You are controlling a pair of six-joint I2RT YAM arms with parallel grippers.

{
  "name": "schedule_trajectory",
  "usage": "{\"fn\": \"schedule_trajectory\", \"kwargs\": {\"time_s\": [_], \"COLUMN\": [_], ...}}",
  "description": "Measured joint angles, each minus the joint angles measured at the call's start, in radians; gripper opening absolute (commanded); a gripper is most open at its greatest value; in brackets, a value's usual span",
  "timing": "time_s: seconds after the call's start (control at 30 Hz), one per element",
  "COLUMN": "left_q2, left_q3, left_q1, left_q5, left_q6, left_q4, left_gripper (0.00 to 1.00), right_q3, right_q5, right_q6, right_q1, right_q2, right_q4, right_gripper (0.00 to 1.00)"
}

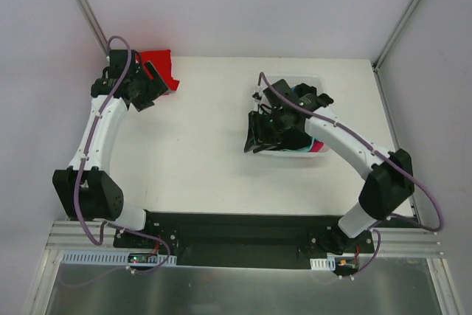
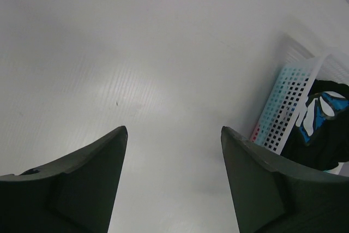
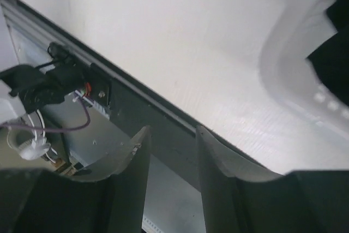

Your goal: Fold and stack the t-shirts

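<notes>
White table [image 1: 206, 175] under grey walls fills the top view as I run both arms from afar. My left gripper [image 1: 156, 85] sits at the far left corner. The red shirt [image 1: 161, 59] lies bunched just beyond it; whether the two touch, I cannot tell. Well off to that gripper's right, my right gripper [image 1: 254, 138] hangs at the left wall of the basket [image 1: 313, 79]. A pink shirt [image 1: 318, 147] peeks out behind this arm, at the basket's near right corner. Whether black cloth or only the black tool bulks there, I cannot tell.

Left wrist view: the jaws stand wide apart with nothing between them, bare table below. Ahead and to the right of the fingers [image 2: 92, 173] stands the basket's perforated wall. A black garment with a blue-and-white print lies inside, behind its rim. A sliver of pink shows at the wall's foot.

Right wrist view: the jaws stand a narrow gap apart, gripping nothing. Past the fingers [image 3: 218, 162] run the table's near edge and a metal rail [image 3: 65, 31]. Up and to their right curves the basket's rim, black cloth inside it.
</notes>
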Motion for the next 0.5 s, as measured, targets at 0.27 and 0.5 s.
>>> {"fn": "schedule_trajectory", "kwargs": {"time_s": [0.27, 0.5], "left_q2": [0.162, 0.294], "left_q3": [0.092, 0.14], "left_q1": [-0.019, -0.189], "left_q5": [0.069, 0.092], "left_q6": [0.005, 0.033], "left_q4": [0.003, 0.018], "left_gripper": [0.68, 0.68], "right_q3": [-0.013, 0.083], "right_q5": [0.164, 0.576], "right_q6": [0.035, 0.074], "right_q1": [0.101, 0.094], "right_q2": [-0.235, -0.453], "right_q4": [-0.086, -0.225], "right_gripper": [0.43, 0.48]}}
